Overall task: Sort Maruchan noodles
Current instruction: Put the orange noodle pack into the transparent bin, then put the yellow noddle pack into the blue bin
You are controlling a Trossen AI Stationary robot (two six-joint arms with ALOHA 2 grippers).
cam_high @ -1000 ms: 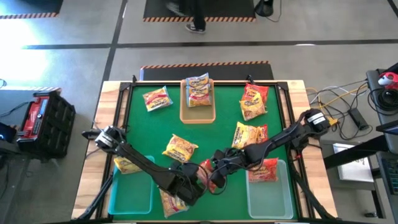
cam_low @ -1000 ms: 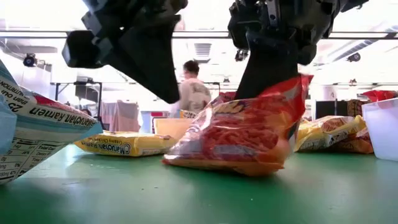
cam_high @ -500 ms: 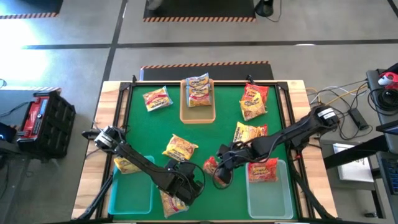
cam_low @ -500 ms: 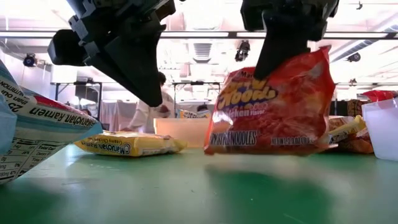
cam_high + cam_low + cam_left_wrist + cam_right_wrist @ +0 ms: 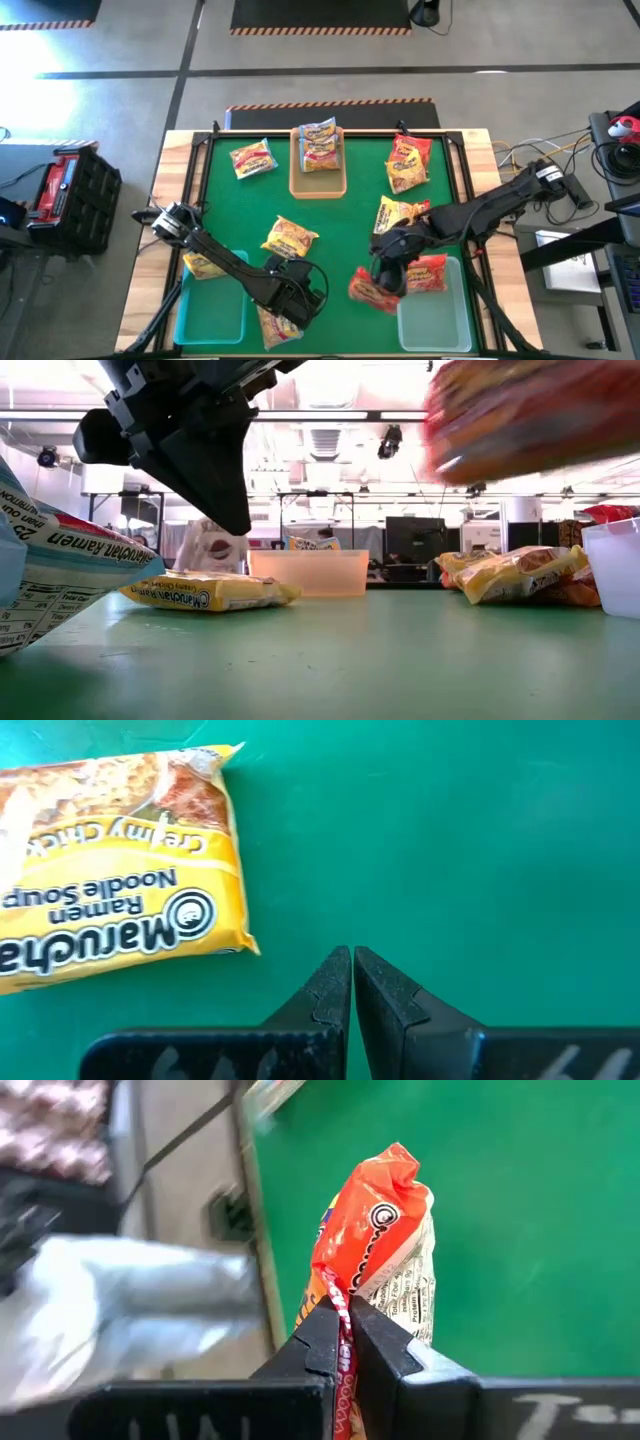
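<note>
Noodles lie scattered over the green bench [image 5: 340, 215], and the right end effector [image 5: 343, 1342] has its fingers pinched shut on the edge of a red packet [image 5: 372, 290]. That packet hangs clear of the bench near the front, just beside the clear tray [image 5: 432, 320] at the right front corner. In the high view its long axis runs slantwise from back-left to front-right. In the right wrist view it points straight out from the fingertips, its far end crumpled. In the low view it shows only as a red blur at the top.

The tan tray [image 5: 318, 178] at the back centre holds two packets [image 5: 320, 143], stacked with their long axes running left to right. A teal tray [image 5: 210, 310] sits at the left front corner, with a yellow packet [image 5: 203, 264] on its back rim. A second red packet [image 5: 425, 272] lies across the back rim of the clear tray.

The left end effector [image 5: 352, 982] is closed and empty, hovering low over bare bench near the front. Just beside it lies a yellow creamy-chicken packet [image 5: 110, 925], flat.

Other packets lie loose: one at back left [image 5: 252, 158], two at back right [image 5: 408, 162], one mid-bench [image 5: 290, 238], two right of centre [image 5: 400, 215].
</note>
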